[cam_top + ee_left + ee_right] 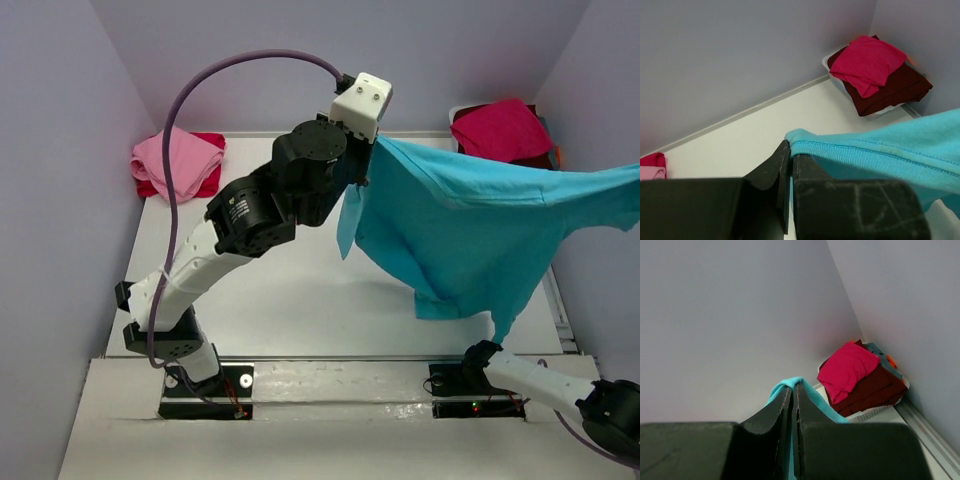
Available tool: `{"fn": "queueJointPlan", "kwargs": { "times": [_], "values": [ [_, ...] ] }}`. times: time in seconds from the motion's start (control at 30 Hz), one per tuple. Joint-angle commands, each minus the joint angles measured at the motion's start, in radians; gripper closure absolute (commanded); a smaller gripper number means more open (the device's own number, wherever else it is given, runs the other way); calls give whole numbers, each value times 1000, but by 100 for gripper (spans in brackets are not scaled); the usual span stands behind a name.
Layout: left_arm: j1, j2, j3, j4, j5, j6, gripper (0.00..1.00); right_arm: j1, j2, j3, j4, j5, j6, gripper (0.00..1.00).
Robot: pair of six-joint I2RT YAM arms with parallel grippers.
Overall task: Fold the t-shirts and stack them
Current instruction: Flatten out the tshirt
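**foldbot_fan:** ok so what are the jaws doing? anyone looked close?

**yam_tinkerer:** yep. The left gripper (790,150) is pinched right down, fingers practically together, with the hemmed edge of the turquoise t-shirt (455,225) squeezed between the tips. The right gripper (794,390) is the same deal: closed to a sliver, with a little bunch of turquoise cloth poking out at the tips.

**foldbot_fan:** and the arms?

**yam_tinkerer:** The left arm (250,215) reaches up and forward from its base, elbow bent, wrist high over the middle of the table (300,300). The right arm (540,378) runs from its base out past the right edge of the overhead view, so its wrist isn't visible there. Its own camera shows the fingers aimed up toward the back right corner.

**foldbot_fan:** how's the shirt look?

**yam_tinkerer:** It's hung in the air between the two grips. The top edge is pulled taut from the left wrist off to the right, and the rest droops in loose folds with a sleeve dangling under the left gripper. The lowest corner hangs over the near right of the table, can't tell if it touches. There's a pink t-shirt (178,155) folded on a red one (208,182) back left. A crimson one (500,128) sits on a dark maroon one (895,90) in a white basket (867,414) back right.
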Motion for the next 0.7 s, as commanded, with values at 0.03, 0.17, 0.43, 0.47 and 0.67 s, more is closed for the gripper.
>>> {"fn": "queueJointPlan", "kwargs": {
  "times": [0.03,0.17,0.43,0.47,0.67],
  "values": [
    [55,38,34,-21,147,-68,94,2,38,39,-23,22,-17,93],
    [56,57,48,-21,185,-75,94,2,31,25,-31,23,-6,93],
    [56,64,-10,-10,214,-67,94,2,-18,-88,-20,31,34,93],
    [56,72,-3,-11,219,-67,94,2,-17,-87,-11,28,29,93],
    [56,101,54,-27,231,-68,94,2,92,83,-52,2,-4,93]
  ]
}}
